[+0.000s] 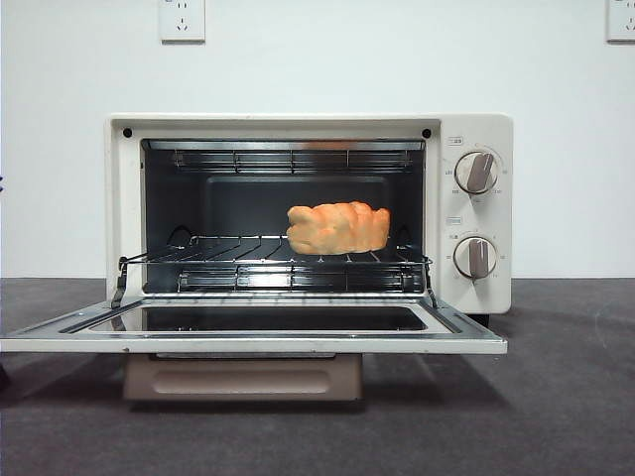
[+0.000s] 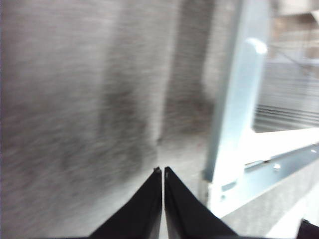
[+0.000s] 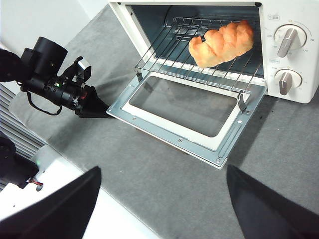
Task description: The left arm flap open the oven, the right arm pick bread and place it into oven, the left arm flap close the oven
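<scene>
Black left end effector [image 3: 97,110], jaws pressed together, reaches low beside the oven [image 3: 299,69] door's edge; right end effector [image 3: 162,199] hovers spread.

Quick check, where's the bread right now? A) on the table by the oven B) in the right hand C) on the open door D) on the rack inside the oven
D: the bread lies on the wire rack inside the oven, door flapped down, right hand open and empty.

The left gripper [image 2: 163,172] has two matte black, wedge-shaped jaws tapering to thin tips. Its arm carries a black cylindrical wrist camera [image 3: 46,54], a dark looping cable [image 3: 42,105] and a small red light
</scene>
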